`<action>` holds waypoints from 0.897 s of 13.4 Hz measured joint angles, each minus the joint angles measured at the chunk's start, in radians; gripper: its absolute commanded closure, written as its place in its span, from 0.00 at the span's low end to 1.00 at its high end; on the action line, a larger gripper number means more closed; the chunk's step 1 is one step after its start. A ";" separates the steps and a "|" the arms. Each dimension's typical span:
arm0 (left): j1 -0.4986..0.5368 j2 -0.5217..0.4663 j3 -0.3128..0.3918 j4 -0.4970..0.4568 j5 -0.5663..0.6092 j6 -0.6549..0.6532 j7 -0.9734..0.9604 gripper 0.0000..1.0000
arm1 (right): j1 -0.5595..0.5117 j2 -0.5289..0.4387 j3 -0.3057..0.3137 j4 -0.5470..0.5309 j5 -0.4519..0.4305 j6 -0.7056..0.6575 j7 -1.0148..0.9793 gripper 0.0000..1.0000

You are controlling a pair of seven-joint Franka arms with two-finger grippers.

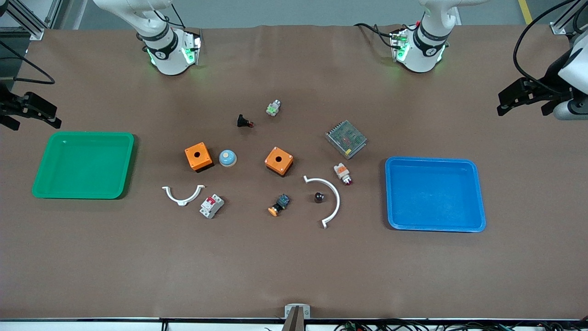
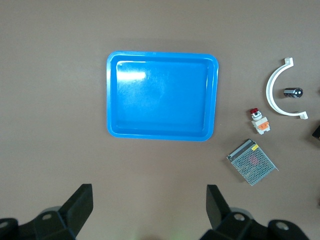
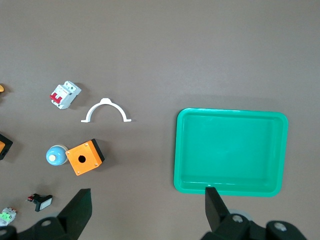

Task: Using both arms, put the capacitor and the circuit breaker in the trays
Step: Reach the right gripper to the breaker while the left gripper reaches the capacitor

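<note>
Brown table (image 1: 294, 266) with two empty trays. Both arms wait raised at its ends, jaws spread wide, holding nothing. Circuit breaker (image 1: 211, 206) lies well clear of the right gripper (image 3: 145, 210); capacitor (image 1: 319, 197) (inside a white curved clip (image 1: 328, 197)) well clear of the left gripper (image 2: 150, 210). Risk: the tiny, shiny capacitor may roll or slip from closing jaws.

Front camera looks down across the table (image 1: 294, 276); 2 wrist cameras look straight down from high.
</note>
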 measured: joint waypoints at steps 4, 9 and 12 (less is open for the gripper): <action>0.000 0.002 0.000 -0.001 0.000 0.000 0.000 0.00 | 0.000 0.001 0.000 0.000 0.000 0.000 0.000 0.00; -0.035 0.118 -0.007 -0.016 0.000 0.062 0.000 0.00 | 0.003 0.009 0.006 -0.001 0.001 0.002 0.021 0.00; -0.115 0.249 -0.015 -0.025 0.000 0.197 -0.057 0.00 | 0.076 0.064 0.014 -0.003 0.002 0.041 0.155 0.00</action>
